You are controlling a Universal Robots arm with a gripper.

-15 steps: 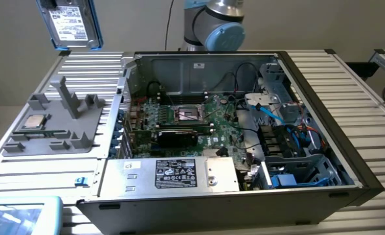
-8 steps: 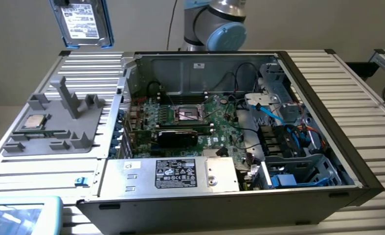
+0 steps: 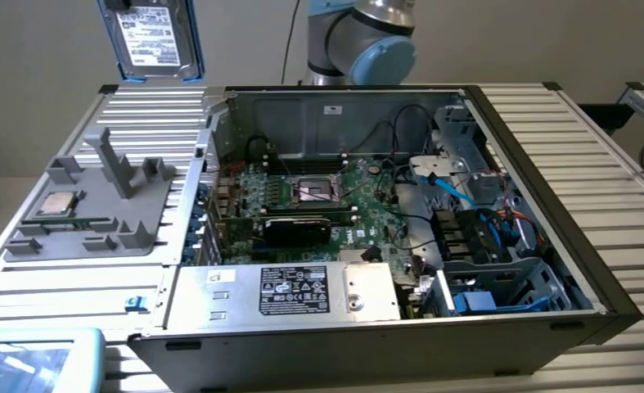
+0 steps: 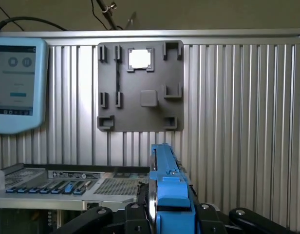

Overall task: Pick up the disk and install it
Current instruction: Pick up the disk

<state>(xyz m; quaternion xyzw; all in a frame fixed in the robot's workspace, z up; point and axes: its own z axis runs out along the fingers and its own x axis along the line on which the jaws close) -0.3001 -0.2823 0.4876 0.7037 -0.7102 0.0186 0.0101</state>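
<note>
The disk [image 3: 152,37], silver-grey with a white label in a bright blue carrier, hangs in the air high over the ribbed table at the exterior view's far left, behind the grey fixture [image 3: 92,209]. In the wrist view the disk [image 4: 167,187] stands edge-on between the black fingers [image 4: 111,217] of my gripper [image 4: 169,217], which is shut on it. The open computer case [image 3: 234,147] lies to the exterior view's right of the disk, with a blue-trimmed drive cage [image 3: 507,286] at its near right corner.
The grey fixture [image 4: 140,87] holds a small square CPU chip [image 3: 57,203]. A silver power supply [image 3: 289,291] sits at the case's front. A light-blue tablet [image 3: 33,360] lies at the near left corner. The arm's base [image 3: 360,41] stands behind the case.
</note>
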